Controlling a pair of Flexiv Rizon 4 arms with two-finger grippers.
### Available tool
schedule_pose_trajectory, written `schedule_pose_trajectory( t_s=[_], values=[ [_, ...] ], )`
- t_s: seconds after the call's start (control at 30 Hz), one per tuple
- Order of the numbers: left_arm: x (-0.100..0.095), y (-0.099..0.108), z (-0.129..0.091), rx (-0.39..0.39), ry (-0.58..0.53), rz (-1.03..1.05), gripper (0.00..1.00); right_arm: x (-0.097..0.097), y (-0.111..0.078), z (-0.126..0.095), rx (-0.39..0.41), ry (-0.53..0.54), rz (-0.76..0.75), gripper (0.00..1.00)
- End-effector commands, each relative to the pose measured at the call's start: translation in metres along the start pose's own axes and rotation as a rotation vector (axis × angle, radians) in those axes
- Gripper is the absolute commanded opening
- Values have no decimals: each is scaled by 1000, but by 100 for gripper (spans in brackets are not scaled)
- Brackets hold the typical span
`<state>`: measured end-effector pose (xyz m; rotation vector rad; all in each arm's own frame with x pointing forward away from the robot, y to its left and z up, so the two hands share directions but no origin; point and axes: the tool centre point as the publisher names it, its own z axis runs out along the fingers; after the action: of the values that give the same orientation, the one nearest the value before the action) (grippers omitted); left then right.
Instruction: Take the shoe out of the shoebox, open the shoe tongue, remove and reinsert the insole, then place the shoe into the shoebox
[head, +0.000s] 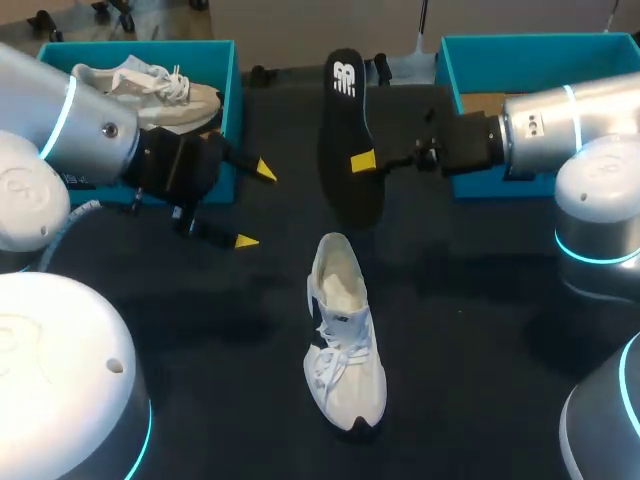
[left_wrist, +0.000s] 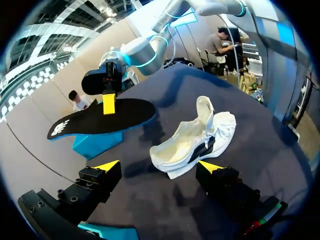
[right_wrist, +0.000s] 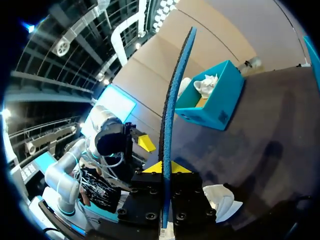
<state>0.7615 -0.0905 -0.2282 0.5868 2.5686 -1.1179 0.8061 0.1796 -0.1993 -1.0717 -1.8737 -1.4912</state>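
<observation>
A white shoe (head: 345, 340) lies on its sole in the middle of the dark table, heel toward the far side; the left wrist view has it (left_wrist: 192, 142) just ahead of my left gripper (left_wrist: 159, 166). That gripper (head: 255, 205) hovers open and empty to the shoe's far left. The black insole (head: 352, 130) with its blue underside hangs in the air above the table's far middle, with my right gripper (head: 362, 160) shut on its edge. In the right wrist view the insole (right_wrist: 172, 115) stands edge-on between the yellow tips of the right gripper (right_wrist: 166, 167).
A teal shoebox (head: 232, 90) at the far left holds a second white shoe (head: 150, 90). Another teal shoebox (head: 450, 80) stands at the far right behind my right arm, its inside mostly hidden.
</observation>
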Motion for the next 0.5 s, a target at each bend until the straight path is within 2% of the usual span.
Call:
schedule_pose_trajectory(
  t_s=[0.03,0.13,0.23,0.3,0.43,0.5],
  values=[
    [-1,-1,-1,-20,4,-1,100,0,-3,1,-9,-1,-1,0],
    [-1,-1,-1,-20,4,-1,100,0,-3,1,-9,-1,-1,0],
    [2,2,9,-51,47,-139,100,-2,-2,0,-20,12,-7,0],
    [5,5,16,-104,59,-193,100,-7,-4,1,-34,7,-28,0],
    [14,7,24,-171,118,-315,100,-14,-7,6,-57,37,-72,0],
    [19,8,25,-189,118,-344,100,-16,-8,10,-58,19,-91,0]
  ],
)
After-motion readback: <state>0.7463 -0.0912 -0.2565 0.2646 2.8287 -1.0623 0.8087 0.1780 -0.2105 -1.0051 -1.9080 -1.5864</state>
